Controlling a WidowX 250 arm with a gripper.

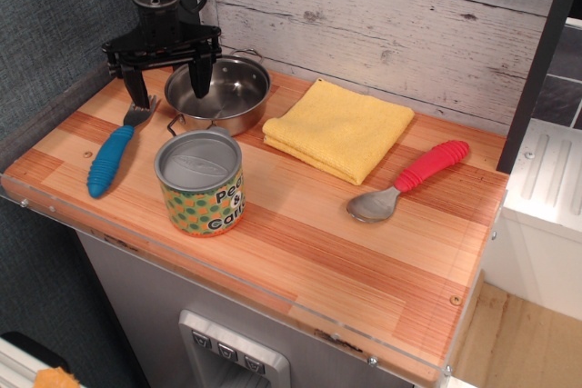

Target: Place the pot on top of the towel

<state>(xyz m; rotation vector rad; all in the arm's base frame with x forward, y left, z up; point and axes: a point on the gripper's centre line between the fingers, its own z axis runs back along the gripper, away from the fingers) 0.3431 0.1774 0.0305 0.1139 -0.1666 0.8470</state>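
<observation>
the pot [218, 90] sits on the table [318, 243] at the back left, just beside the towel [338, 128] and not on it. the claw [169, 84] hangs over the pot's left rim, jaws spread wide: one finger inside the bowl, the other outside near the fork [116, 148]. whether either finger touches the rim cannot be told from this angle. step in hand: grasp approach. next move calls for closing on the rim wall, lifting, then carrying right to the towel's centre, well away from the can [200, 181].
</observation>
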